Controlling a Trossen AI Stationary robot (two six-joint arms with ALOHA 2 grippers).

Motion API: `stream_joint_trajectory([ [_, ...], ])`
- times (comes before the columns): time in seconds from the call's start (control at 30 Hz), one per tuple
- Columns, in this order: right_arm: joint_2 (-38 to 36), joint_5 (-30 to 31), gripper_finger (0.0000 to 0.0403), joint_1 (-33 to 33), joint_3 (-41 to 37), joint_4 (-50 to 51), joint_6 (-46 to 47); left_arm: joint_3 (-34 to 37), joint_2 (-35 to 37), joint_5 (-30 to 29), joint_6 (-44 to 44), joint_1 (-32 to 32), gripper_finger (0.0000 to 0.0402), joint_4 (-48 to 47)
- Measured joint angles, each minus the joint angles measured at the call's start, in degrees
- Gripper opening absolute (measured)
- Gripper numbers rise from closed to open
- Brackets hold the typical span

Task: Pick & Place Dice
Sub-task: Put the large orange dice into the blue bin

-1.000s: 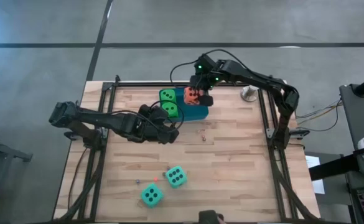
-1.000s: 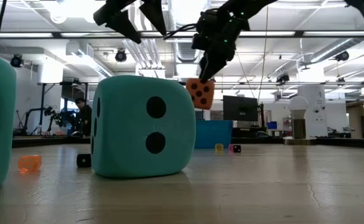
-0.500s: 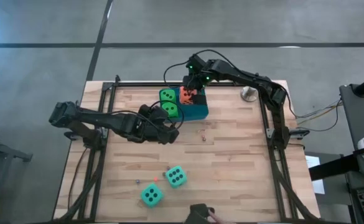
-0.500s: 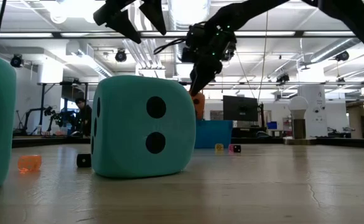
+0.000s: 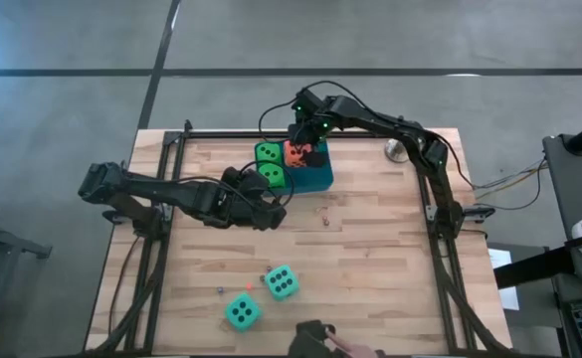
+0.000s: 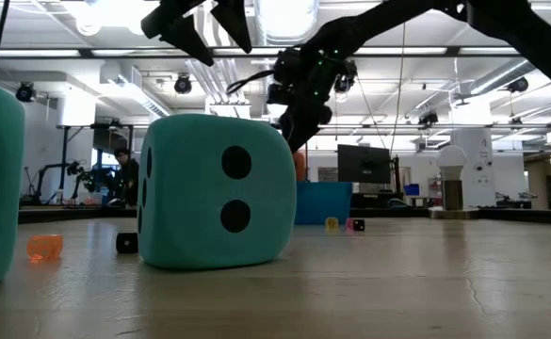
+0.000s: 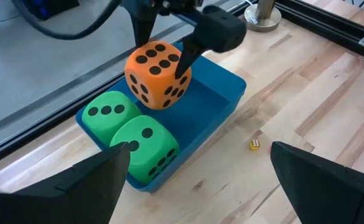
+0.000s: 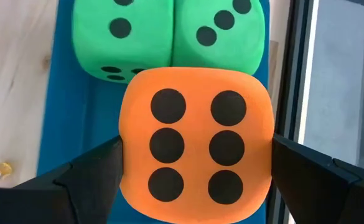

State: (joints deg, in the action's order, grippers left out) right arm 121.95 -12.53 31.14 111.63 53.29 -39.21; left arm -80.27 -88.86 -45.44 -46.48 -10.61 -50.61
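Note:
The orange-red die (image 7: 158, 74) is in my right gripper (image 8: 197, 186), over the blue tray (image 7: 222, 93) at the table's far middle. Two bright green dice (image 7: 110, 112) (image 7: 145, 142) sit side by side in the tray's left end, close to the orange die. Two teal dice (image 5: 282, 282) (image 5: 242, 313) rest on the table near its front edge. My left gripper (image 7: 194, 180) is open and empty, just on the near side of the tray (image 5: 310, 177). My right gripper pinches the orange-red die by two opposite side faces (image 8: 129, 158) between its two fingers, with the six-pip face (image 8: 197, 146) turned up toward the wrist. The fingers (image 7: 185, 62) come from above, pointing down. The die hangs a little tilted, low over the tray.
A small white ball on a metal stand (image 5: 400, 149) stands right of the tray. Tiny dice and bits lie on the wood (image 7: 254, 144) (image 6: 44, 247). A person's hand (image 5: 315, 343) shows at the table's near edge. The metal frame rail (image 7: 331, 25) runs along the far edge.
My right gripper has carried the orange-red die toward the table's left edge and down, from above the tray's right part to low over the tray next to the green dice. It stays shut on the die. The hand at the near edge has shifted left.

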Motion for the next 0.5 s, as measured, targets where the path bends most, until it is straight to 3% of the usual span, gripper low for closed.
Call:
stream_joint_trajectory([
  [0.5, 3.1, 0.4, 0.0359, 1.8, -0.3, -4.7, 0.1, 0.0, 0.0, 0.0, 0.0, 0.0, 0.0392, 0.0],
])
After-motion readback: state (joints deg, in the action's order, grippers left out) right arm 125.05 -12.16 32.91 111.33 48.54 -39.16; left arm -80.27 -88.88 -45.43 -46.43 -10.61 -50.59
